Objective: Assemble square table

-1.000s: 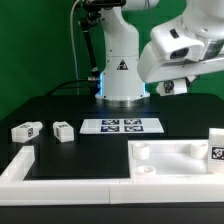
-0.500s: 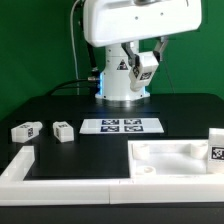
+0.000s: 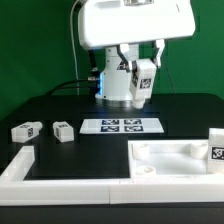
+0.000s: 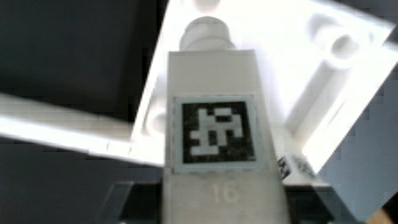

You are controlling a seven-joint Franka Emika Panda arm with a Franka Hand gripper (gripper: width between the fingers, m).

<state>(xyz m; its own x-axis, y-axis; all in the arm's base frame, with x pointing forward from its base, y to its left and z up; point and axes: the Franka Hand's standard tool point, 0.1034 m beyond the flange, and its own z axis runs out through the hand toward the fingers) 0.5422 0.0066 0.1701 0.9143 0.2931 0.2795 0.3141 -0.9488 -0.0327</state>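
White block leg [image 4: 214, 80], black-and-white tag [image 4: 215, 130], clamped in pincer [image 3: 142, 70], above tabletop [image 3: 180, 156]

Exterior view bright, evenly lit, soft shadows, fairly sharp. Wrist view blurred; tabletop washed out.

Marker board [image 3: 121, 126] lies mid-counter, just in front of the robot base [image 3: 112, 88]. Near the exterior view's left edge sit the outer leg [image 3: 25, 130] and inner leg [image 3: 63, 130], side by side, not touching. The tabletop [image 3: 175, 155] fills the front corner on the exterior view's right, with the edge leg [image 3: 216, 145] at that edge. The border rail [image 3: 70, 183] runs along the front edge. The held leg [image 3: 143, 80] hangs in the gripper [image 3: 142, 68] above the back.
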